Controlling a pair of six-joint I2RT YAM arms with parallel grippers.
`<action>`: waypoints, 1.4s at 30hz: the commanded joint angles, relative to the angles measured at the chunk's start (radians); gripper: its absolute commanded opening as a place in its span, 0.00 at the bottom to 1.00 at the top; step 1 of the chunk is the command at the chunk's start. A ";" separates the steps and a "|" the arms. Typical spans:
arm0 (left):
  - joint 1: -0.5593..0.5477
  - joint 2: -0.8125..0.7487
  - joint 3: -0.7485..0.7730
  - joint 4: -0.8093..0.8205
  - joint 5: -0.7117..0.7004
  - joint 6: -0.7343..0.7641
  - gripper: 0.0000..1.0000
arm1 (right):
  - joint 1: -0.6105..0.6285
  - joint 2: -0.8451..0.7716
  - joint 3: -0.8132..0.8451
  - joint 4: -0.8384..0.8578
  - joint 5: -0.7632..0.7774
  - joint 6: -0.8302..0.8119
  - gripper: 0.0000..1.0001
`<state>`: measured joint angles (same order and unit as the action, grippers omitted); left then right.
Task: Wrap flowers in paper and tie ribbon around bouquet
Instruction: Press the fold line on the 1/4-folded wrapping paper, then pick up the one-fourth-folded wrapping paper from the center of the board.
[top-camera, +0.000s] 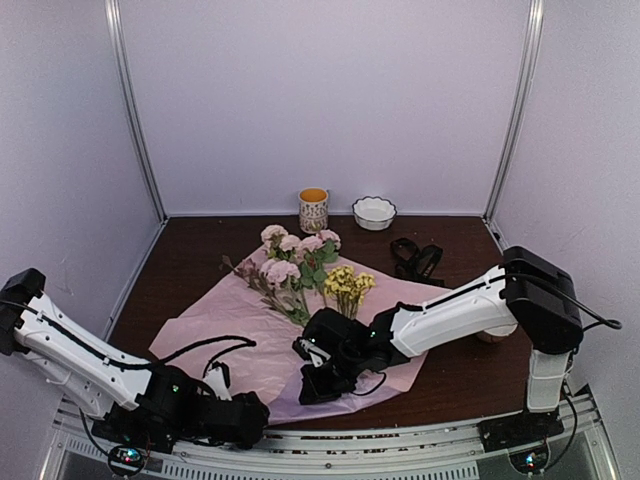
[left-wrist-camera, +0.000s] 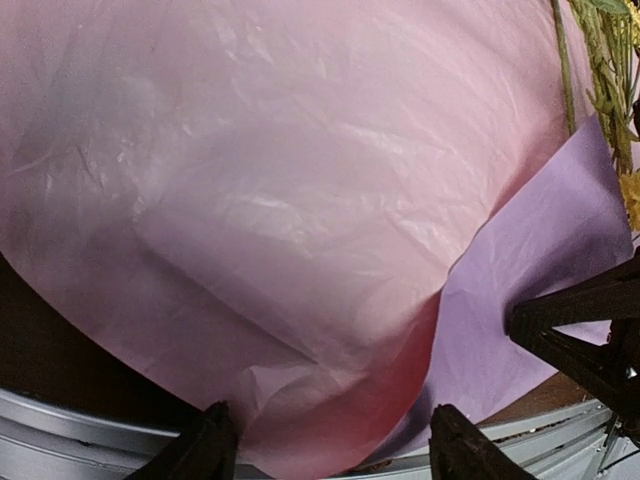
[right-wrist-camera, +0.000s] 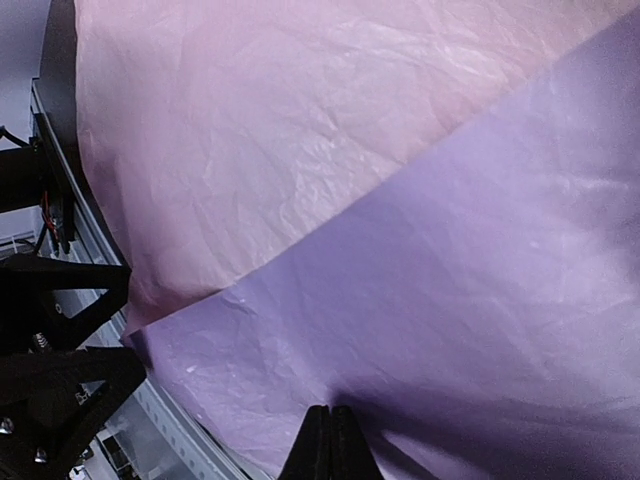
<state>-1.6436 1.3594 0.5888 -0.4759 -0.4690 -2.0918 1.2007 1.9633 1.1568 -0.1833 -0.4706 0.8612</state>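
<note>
Tissue-thin paper, lilac to pink, lies spread flat on the dark worktop, with one corner hanging toward the near rail.

Item: flowers. Pink carnations and small yellow blossoms lie on the far half of the paper, heads past its far edge and stems pointing in toward its middle. Not yet wrapped.

Item: ribbon. Black and looped in a heap, it sits off the paper's far right corner, apart from it.

Item: left claw. It is at the paper's near edge with its fingers spread wide, the edge lying between them, nothing pinched.

Item: right claw. It is low over the near right part of the paper, tips pressed together.

Also present: a cup and a bowl, well beyond the paper's far edge.

Handling, as I judge it: the paper is nearly weightless, limp and crinkly. It will crease, drag and tear if tugged, so take it at a free edge or corner and fold it slowly over the stems. The flowers are light and easily crushed, so hold the stems, never the heads. The ribbon is floppy and best taken at a loose end.

Hard to make out: whether the right claw has a fold of paper between its tips, whether the pink and lilac tones are two sheets or one folded, and the ribbon's ends.
</note>
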 joint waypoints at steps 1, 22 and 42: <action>0.001 0.023 0.016 -0.007 0.057 -0.157 0.70 | 0.007 -0.051 -0.012 -0.006 0.013 -0.003 0.02; 0.001 -0.076 0.037 -0.170 -0.063 -0.121 0.17 | 0.020 -0.018 -0.030 0.016 -0.019 -0.005 0.01; 1.110 -0.517 0.004 -0.318 0.241 1.176 0.76 | 0.019 0.058 0.061 -0.086 -0.048 -0.109 0.02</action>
<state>-0.7635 0.7197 0.5423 -0.9478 -0.4496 -1.4384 1.2163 1.9881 1.1881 -0.2146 -0.5213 0.7986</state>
